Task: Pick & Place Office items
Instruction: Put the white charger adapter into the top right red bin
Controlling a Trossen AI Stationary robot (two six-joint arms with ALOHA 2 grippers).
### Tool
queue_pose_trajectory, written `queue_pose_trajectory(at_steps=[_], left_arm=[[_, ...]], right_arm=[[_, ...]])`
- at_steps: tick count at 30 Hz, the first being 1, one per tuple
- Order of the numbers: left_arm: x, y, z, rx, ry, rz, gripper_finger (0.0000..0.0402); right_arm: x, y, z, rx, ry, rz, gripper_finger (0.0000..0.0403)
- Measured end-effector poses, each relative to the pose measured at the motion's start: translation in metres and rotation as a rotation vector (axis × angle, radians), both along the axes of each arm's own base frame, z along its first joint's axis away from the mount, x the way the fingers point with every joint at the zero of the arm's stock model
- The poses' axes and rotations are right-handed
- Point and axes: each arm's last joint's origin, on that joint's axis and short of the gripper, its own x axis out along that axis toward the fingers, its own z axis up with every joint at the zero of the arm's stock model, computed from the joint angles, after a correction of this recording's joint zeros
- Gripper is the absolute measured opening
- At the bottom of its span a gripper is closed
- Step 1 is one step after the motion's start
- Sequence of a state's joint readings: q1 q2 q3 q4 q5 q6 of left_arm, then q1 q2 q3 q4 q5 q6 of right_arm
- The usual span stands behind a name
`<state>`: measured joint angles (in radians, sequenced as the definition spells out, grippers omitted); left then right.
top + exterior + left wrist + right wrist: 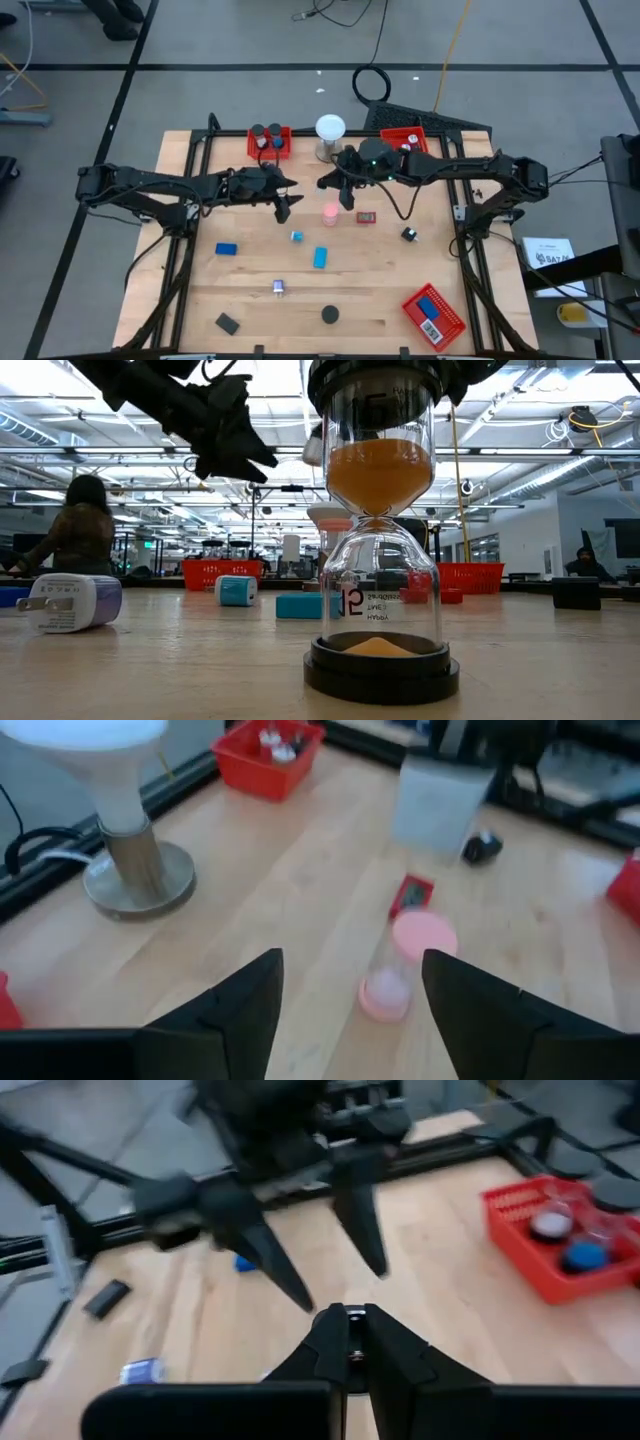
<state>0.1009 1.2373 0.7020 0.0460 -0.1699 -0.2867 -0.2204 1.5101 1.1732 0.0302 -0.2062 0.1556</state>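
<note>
A pink hourglass (330, 213) (405, 965) stands on its base on the table, between my two grippers and just beyond my left fingers. My left gripper (284, 208) (352, 960) hangs open above the table with nothing between its fingers. It also shows raised in the low view (235, 445). My right gripper (347, 198) (348, 1315) is shut and raised, facing the left one. Other office items lie loose: a small red block (366, 217), a black clip (409, 235), blue blocks (226, 249) (320, 258), a white plug (70, 603) and a black-capped hourglass (378, 530).
Two red mesh trays (270, 141) (405, 140) stand at the far edge with a white globe lamp (330, 128) between them. A third red tray (434, 313), holding a blue item, sits near the front right. A black block (227, 323) lies near the front left.
</note>
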Motion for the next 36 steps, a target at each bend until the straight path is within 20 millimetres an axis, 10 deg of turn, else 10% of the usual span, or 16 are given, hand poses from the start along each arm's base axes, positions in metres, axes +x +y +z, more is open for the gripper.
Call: queue_pose_trajectory(at_steps=[18, 24, 36], left_arm=[[-0.003, -0.009, 0.005, -0.018, -0.053, 0.128, 0.0008], [0.001, -0.008, 0.004, 0.016, -0.136, 0.059, 0.0003], [-0.038, -0.008, -0.058, -0.140, -0.415, 0.209, 0.0007]], right_arm=[[-0.075, -0.042, 0.020, 0.035, 0.254, -0.545, 0.0010], [-0.099, -0.071, 0.004, 0.117, 0.290, -0.726, 0.0010], [-0.151, -0.150, -0.047, 0.166, 0.419, -1.076, 0.0010]])
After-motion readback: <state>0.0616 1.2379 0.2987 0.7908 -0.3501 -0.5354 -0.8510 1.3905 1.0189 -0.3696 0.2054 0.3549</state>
